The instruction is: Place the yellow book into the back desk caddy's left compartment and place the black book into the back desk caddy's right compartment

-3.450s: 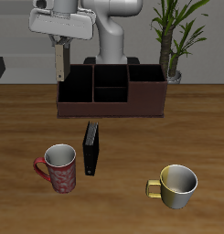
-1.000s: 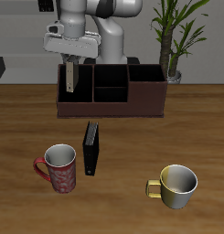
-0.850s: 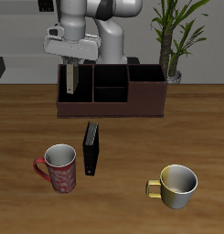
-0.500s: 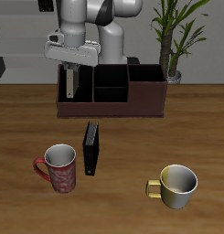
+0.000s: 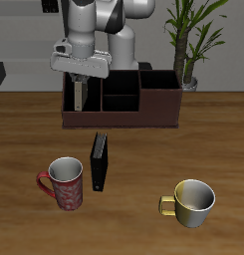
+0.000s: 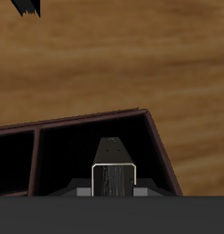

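Note:
My gripper [image 5: 80, 78] is shut on the yellow book [image 5: 79, 95], a thin grey-tan book held upright. Its lower part dips into the left compartment [image 5: 91, 99] at one end of the back desk caddy [image 5: 122, 116]. In the wrist view the yellow book [image 6: 114, 167] hangs from the gripper [image 6: 115, 190] inside the dark walls of the caddy [image 6: 161, 151]. The right compartment [image 5: 158, 83] at the other end holds nothing. The black book [image 5: 99, 162] stands on edge on the table in front of the caddy; a corner of the black book [image 6: 26, 7] shows in the wrist view.
A red patterned mug [image 5: 64, 183] stands beside the black book, near the table's front edge. A yellow and white mug [image 5: 193, 202] sits farther along that edge. A potted plant [image 5: 189, 40] stands behind the caddy's far end.
The gripper has come over the caddy's end section and moved down, bringing the yellow book from above the rim to partly inside the compartment. The black book and mugs have not moved.

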Robot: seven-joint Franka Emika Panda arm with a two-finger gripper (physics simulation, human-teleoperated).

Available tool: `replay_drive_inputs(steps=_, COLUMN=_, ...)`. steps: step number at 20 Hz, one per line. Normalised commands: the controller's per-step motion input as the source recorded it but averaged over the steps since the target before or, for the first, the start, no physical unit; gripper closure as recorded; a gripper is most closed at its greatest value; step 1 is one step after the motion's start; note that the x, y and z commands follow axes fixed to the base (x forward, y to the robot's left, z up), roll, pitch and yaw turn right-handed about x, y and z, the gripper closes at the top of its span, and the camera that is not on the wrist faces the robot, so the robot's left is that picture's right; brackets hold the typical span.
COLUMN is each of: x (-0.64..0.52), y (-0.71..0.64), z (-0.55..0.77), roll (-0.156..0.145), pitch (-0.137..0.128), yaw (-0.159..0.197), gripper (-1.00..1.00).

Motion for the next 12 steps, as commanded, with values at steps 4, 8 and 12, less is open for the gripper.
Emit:
replay_drive_inputs(steps=4, x=0.05, y=0.01, z=-0.13, roll=0.005, pitch=0.015, yaw=0.016, gripper=1.0)
replay_drive_inputs(steps=8, x=0.06, y=0.0, z=-0.12, roll=0.002, pitch=0.012, yaw=0.005, gripper=1.0)
replay_drive_inputs(steps=12, x=0.03, y=-0.01, z=-0.08, roll=0.004, pitch=-0.003, yaw=0.018, gripper=1.0)
